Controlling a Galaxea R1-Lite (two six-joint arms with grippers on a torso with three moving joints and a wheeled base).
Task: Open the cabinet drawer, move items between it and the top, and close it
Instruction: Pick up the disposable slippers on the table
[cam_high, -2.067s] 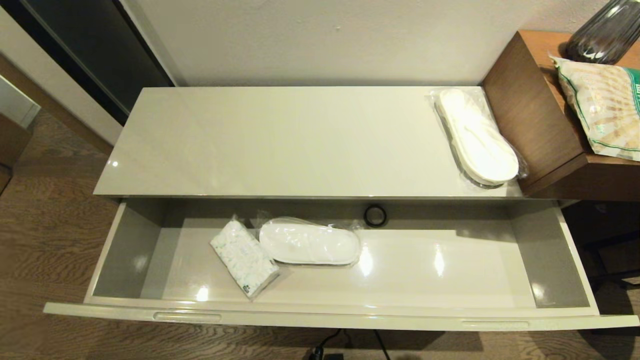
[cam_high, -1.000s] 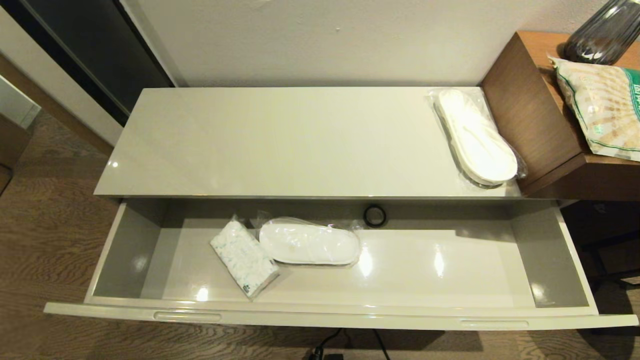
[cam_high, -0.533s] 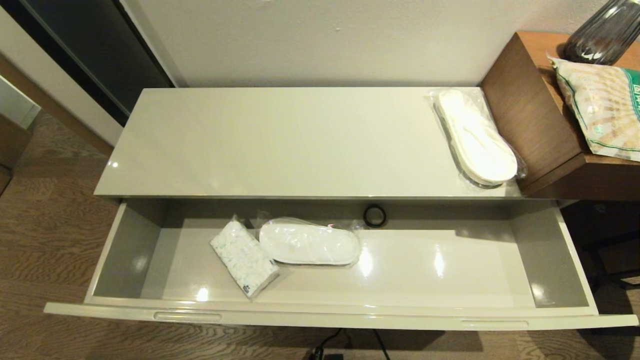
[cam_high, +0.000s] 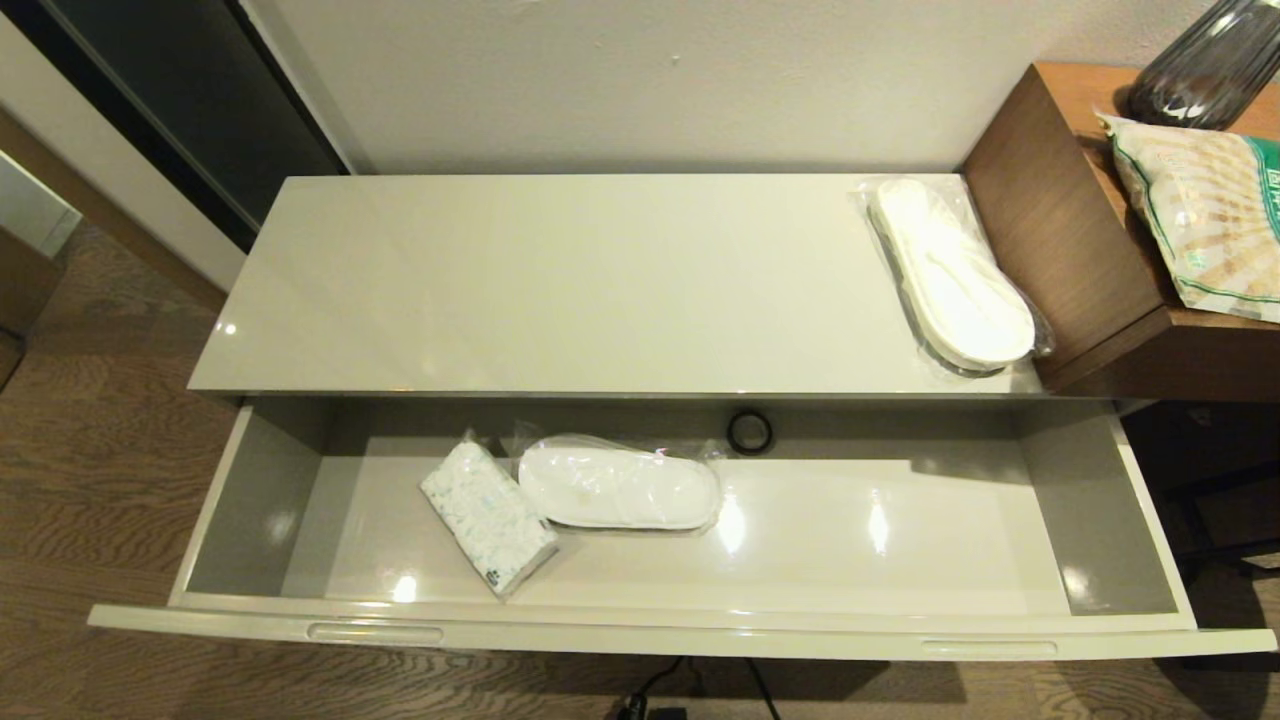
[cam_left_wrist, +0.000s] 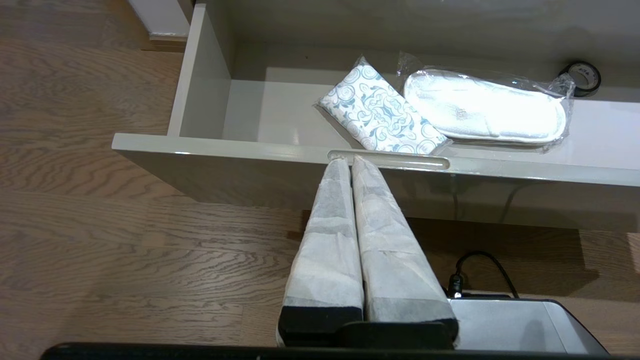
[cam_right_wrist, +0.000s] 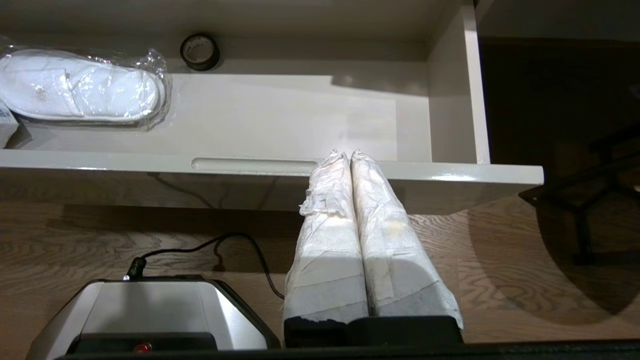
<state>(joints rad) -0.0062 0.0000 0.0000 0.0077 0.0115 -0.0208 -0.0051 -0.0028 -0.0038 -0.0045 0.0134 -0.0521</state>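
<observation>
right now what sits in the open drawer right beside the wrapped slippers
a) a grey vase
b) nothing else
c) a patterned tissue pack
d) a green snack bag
c: in the head view a patterned tissue pack lies against the left end of the wrapped slippers inside the cabinet drawer; a roll of black tape sits farther back.

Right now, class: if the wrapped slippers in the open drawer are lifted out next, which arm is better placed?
Probably the left. The wrapped slippers lie left of centre in the drawer, nearer the left gripper than the right gripper. Both are shut, outside its front.
</observation>
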